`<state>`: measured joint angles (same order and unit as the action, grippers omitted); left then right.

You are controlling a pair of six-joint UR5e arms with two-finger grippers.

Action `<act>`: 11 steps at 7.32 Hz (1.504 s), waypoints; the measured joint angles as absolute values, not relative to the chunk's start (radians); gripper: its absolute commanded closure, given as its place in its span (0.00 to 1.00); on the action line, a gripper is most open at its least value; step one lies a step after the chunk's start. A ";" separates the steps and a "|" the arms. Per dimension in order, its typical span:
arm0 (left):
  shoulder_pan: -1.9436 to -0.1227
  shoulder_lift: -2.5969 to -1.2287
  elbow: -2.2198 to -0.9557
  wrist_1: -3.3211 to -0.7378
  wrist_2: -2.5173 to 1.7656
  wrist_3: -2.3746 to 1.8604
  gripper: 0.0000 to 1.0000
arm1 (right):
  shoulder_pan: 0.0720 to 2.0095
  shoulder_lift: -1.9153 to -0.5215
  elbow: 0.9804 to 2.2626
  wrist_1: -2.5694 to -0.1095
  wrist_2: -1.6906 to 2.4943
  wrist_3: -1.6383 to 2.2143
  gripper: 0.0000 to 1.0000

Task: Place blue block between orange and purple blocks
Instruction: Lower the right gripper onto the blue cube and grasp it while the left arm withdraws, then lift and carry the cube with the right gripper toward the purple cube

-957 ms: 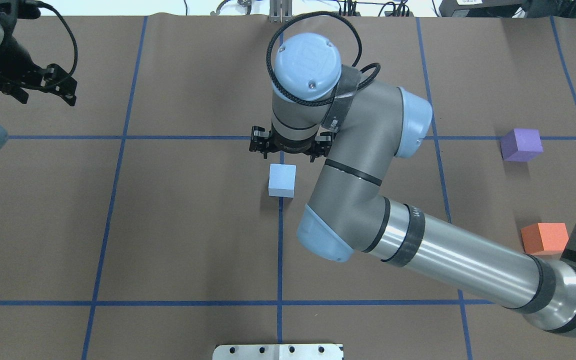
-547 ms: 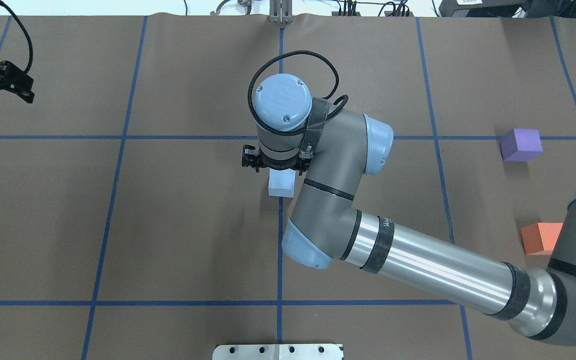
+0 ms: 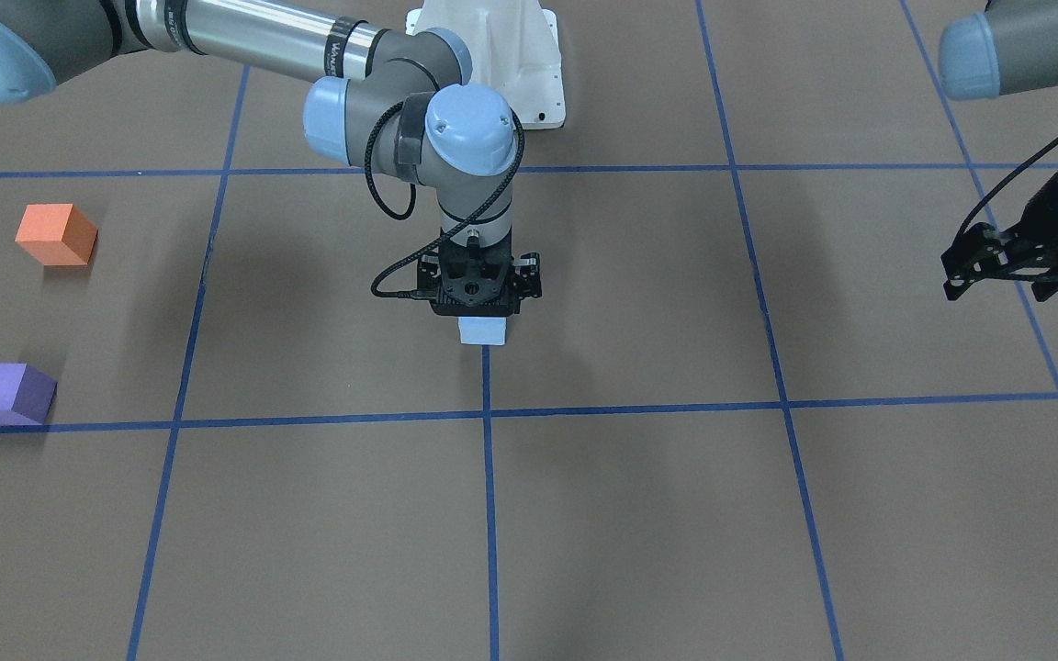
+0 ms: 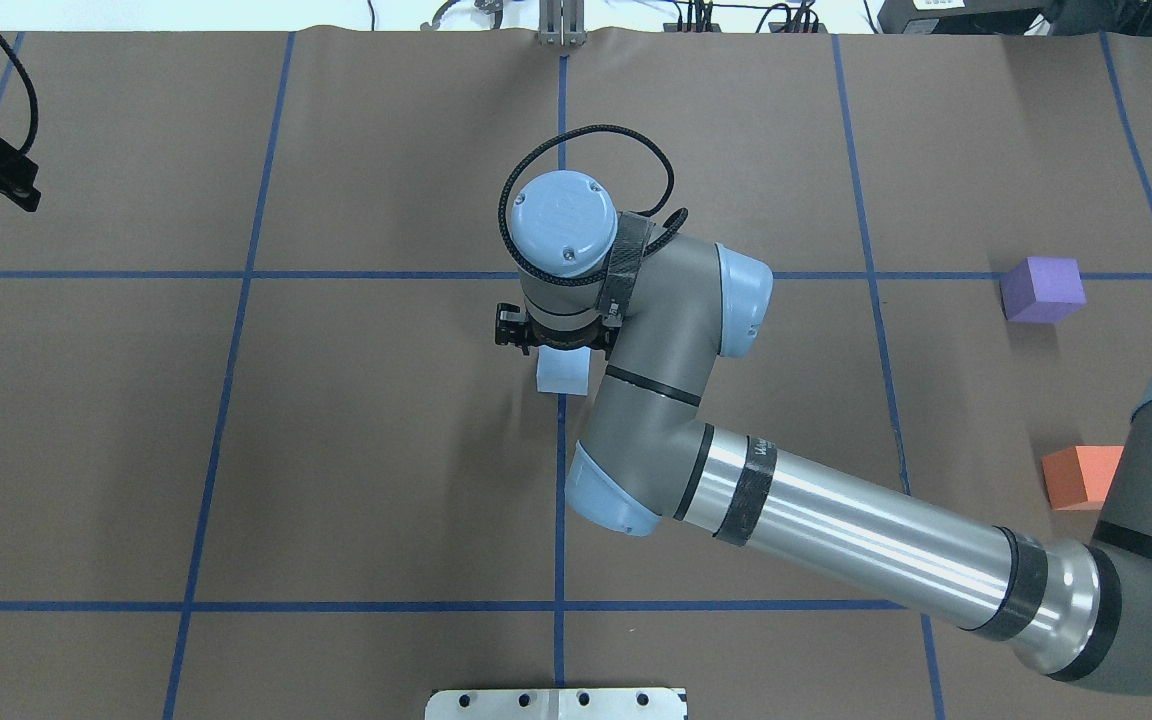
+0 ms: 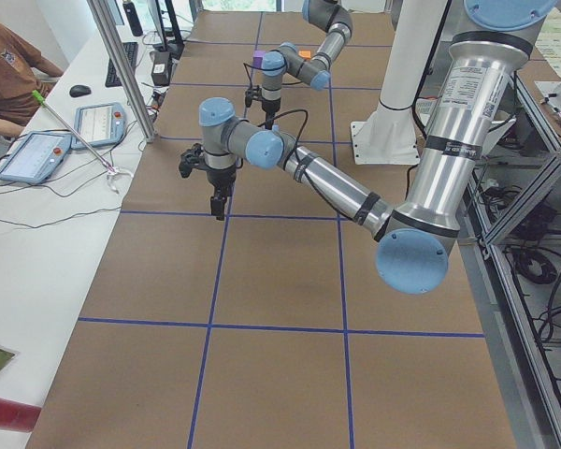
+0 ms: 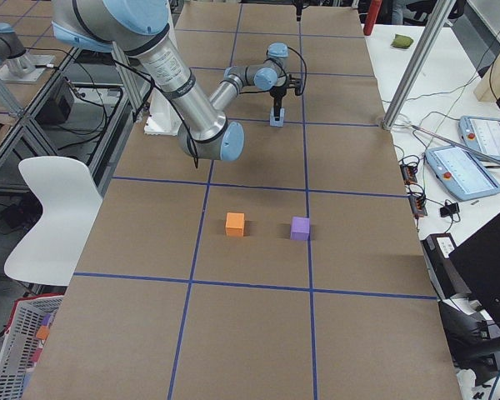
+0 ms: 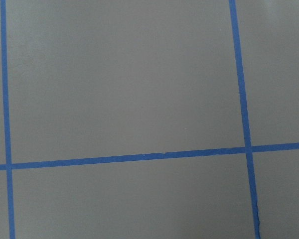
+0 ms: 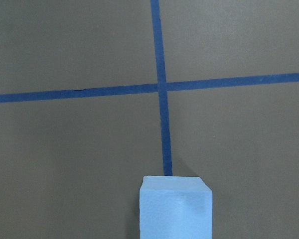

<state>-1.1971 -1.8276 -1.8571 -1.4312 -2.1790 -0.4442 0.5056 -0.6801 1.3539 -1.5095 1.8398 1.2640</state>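
Grasp step: our right tool [image 3: 483,319] hangs over the blue block [image 3: 482,336]. Spread, not pinching. Next, a firm pinch.

Light-blue block [image 3: 482,331], orange block [image 3: 55,235], purple block [image 3: 7,393], brown blue-gridded table [image 3: 639,514]

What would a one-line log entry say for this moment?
right gripper at blue block, open, no grasp yet | left gripper off aside | orange block, purple block untouched
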 measured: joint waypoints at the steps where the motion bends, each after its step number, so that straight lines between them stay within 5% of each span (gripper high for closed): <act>1: -1.198 -1.827 -1.857 -1.431 -2.178 -0.444 0.00 | 0.502 -0.680 1.341 -1.496 1.839 1.265 0.18; 2: -1.200 -1.827 -1.855 -1.431 -2.177 -0.442 0.00 | 0.501 -0.680 1.334 -1.491 1.839 1.267 0.34; 3: -1.200 -1.827 -1.854 -1.431 -2.177 -0.440 0.00 | 0.501 -0.680 1.331 -1.489 1.839 1.272 0.84; 4: -1.200 -1.827 -1.853 -1.431 -2.177 -0.439 0.00 | 0.500 -0.680 1.331 -1.486 1.840 1.274 1.00; 8: -1.202 -1.826 -1.853 -1.431 -2.180 -0.437 0.00 | 0.505 -0.676 1.385 -1.494 1.847 1.281 1.00; 11: -1.234 -1.790 -1.854 -1.439 -2.186 -0.373 0.00 | 0.546 -0.679 1.743 -1.810 1.852 1.271 1.00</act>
